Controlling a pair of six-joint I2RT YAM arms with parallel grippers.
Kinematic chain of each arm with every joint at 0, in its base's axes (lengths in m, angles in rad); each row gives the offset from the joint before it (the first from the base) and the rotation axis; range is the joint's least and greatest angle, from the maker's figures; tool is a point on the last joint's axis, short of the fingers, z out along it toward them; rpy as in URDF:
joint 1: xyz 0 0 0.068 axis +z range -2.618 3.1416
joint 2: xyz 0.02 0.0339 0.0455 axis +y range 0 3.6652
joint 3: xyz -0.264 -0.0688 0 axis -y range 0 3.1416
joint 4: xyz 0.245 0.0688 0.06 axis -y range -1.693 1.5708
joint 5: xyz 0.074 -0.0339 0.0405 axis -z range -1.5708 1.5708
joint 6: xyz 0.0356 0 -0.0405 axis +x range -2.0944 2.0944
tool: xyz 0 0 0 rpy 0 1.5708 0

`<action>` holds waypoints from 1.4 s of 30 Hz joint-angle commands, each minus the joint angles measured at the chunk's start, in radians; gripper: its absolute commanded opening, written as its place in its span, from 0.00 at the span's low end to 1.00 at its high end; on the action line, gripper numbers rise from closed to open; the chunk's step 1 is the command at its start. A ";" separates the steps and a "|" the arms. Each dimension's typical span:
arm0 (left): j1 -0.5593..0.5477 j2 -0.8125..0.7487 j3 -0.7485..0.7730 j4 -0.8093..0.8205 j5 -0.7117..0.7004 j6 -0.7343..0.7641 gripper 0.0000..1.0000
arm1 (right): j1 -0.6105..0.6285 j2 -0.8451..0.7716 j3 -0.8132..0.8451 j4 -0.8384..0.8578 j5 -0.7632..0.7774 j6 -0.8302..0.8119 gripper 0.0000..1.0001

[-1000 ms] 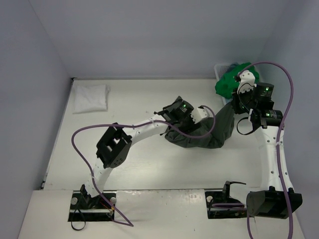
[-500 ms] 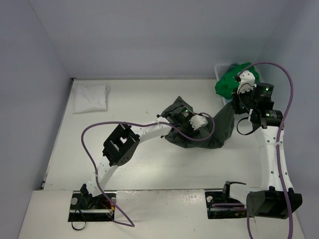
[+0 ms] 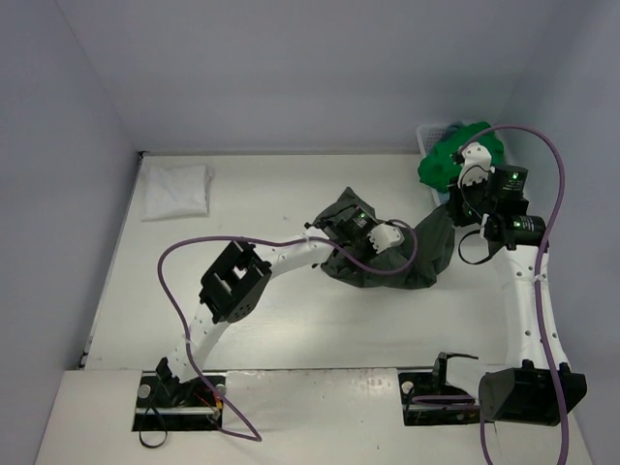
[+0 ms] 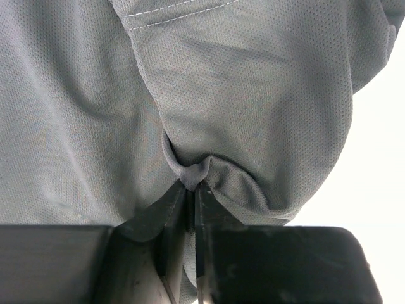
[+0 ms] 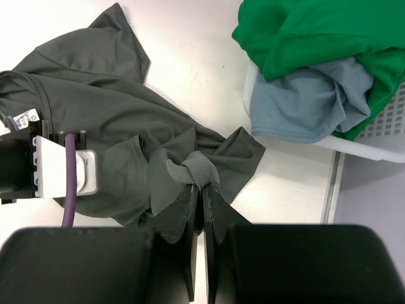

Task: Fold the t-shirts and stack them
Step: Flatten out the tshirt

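A dark olive-grey t-shirt [image 3: 417,266] lies crumpled at mid-table, right of centre. My left gripper [image 4: 192,185] is shut on a pinch of its cloth [image 4: 190,171]. My right gripper [image 5: 202,183] is shut on a bunched fold of the same shirt [image 5: 95,95] near its right edge and holds that side lifted. A folded white t-shirt [image 3: 176,189] rests at the far left. A bright green t-shirt [image 5: 304,31] and a dusty light blue one [image 5: 310,101] spill out of the basket.
The white slatted basket [image 5: 392,120] stands at the far right corner against the wall. The left arm's purple cable [image 3: 194,247] loops over the table's left half. The right arm's cable [image 3: 557,165] arcs above the basket.
My left gripper has moved down onto the olive-grey shirt and closed on a pinch of it. The right gripper has kept its grip, shifting only slightly.
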 commanded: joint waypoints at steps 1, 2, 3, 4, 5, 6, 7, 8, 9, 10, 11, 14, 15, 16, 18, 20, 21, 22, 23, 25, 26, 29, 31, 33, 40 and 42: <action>-0.001 -0.087 0.036 0.037 -0.010 0.010 0.04 | -0.007 -0.003 0.004 0.063 -0.020 -0.004 0.00; -0.001 -0.092 0.036 0.035 -0.011 0.014 0.03 | -0.007 -0.002 0.002 0.063 -0.025 -0.002 0.00; 0.000 -0.096 0.036 0.034 -0.022 0.017 0.03 | -0.007 -0.002 0.002 0.063 -0.027 -0.001 0.00; 0.005 -0.118 0.036 0.034 -0.036 0.023 0.03 | -0.007 0.001 -0.001 0.063 -0.031 0.001 0.00; 0.008 -0.126 0.039 0.027 -0.042 0.029 0.03 | -0.007 0.003 -0.002 0.063 -0.030 -0.001 0.00; 0.016 -0.147 0.049 0.008 -0.051 0.043 0.04 | -0.007 0.004 -0.007 0.065 -0.025 -0.007 0.00; 0.016 -0.147 0.049 0.007 -0.051 0.043 0.04 | -0.007 0.004 -0.007 0.065 -0.025 -0.007 0.00; 0.023 -0.162 0.053 -0.002 -0.057 0.054 0.07 | -0.007 0.004 -0.010 0.065 -0.019 -0.008 0.00; 0.043 -0.199 0.054 -0.017 -0.065 0.068 0.07 | -0.008 0.003 -0.009 0.065 -0.016 -0.014 0.00; 0.057 -0.218 0.056 -0.026 -0.064 0.071 0.07 | -0.010 0.003 -0.007 0.065 -0.017 -0.018 0.00; 0.072 -0.259 0.056 -0.037 -0.061 0.072 0.08 | -0.011 0.003 0.000 0.065 -0.016 -0.019 0.00; 0.141 -0.326 0.056 -0.084 -0.030 0.076 0.08 | -0.015 0.010 0.016 0.063 -0.017 -0.018 0.00; 0.160 -0.374 0.051 -0.104 -0.025 0.077 0.08 | -0.015 0.012 0.027 0.062 -0.017 -0.016 0.00; 0.195 -0.398 0.036 -0.114 -0.004 0.079 0.08 | -0.015 0.014 0.031 0.058 -0.020 -0.015 0.00; 0.229 -0.477 0.016 -0.140 0.012 0.085 0.08 | -0.015 0.020 0.045 0.058 -0.019 -0.013 0.00; 0.279 -0.544 -0.016 -0.161 0.035 0.088 0.08 | -0.015 0.027 0.053 0.054 -0.019 -0.016 0.00; 0.295 -0.566 -0.029 -0.164 0.041 0.083 0.08 | -0.015 0.029 0.056 0.051 -0.017 -0.016 0.00; 0.310 -0.586 -0.056 -0.164 0.059 0.076 0.08 | -0.015 0.032 0.063 0.049 -0.016 -0.018 0.00; 0.333 -0.618 -0.072 -0.166 0.071 0.068 0.08 | -0.016 0.030 0.066 0.046 -0.014 -0.018 0.00; 0.338 -0.639 -0.098 -0.163 0.094 0.056 0.08 | -0.016 0.024 0.071 0.042 -0.017 -0.013 0.00; 0.333 -0.649 -0.121 -0.152 0.119 0.051 0.09 | -0.016 0.024 0.073 0.040 -0.019 -0.010 0.00; 0.312 -0.631 -0.145 -0.120 0.169 0.000 0.34 | -0.016 0.018 0.068 0.035 -0.019 -0.007 0.00; 0.271 -0.592 -0.122 -0.143 0.179 0.008 0.41 | -0.016 0.015 0.062 0.035 -0.016 -0.008 0.00; 0.237 -0.526 -0.084 -0.176 0.200 0.017 0.44 | -0.016 0.012 0.050 0.037 -0.013 -0.014 0.00; 0.186 -0.351 -0.026 -0.135 0.232 0.002 0.45 | -0.019 0.009 0.037 0.037 -0.016 -0.024 0.00; 0.181 -0.319 -0.017 -0.126 0.246 -0.015 0.45 | -0.019 0.015 0.040 0.038 -0.019 -0.025 0.00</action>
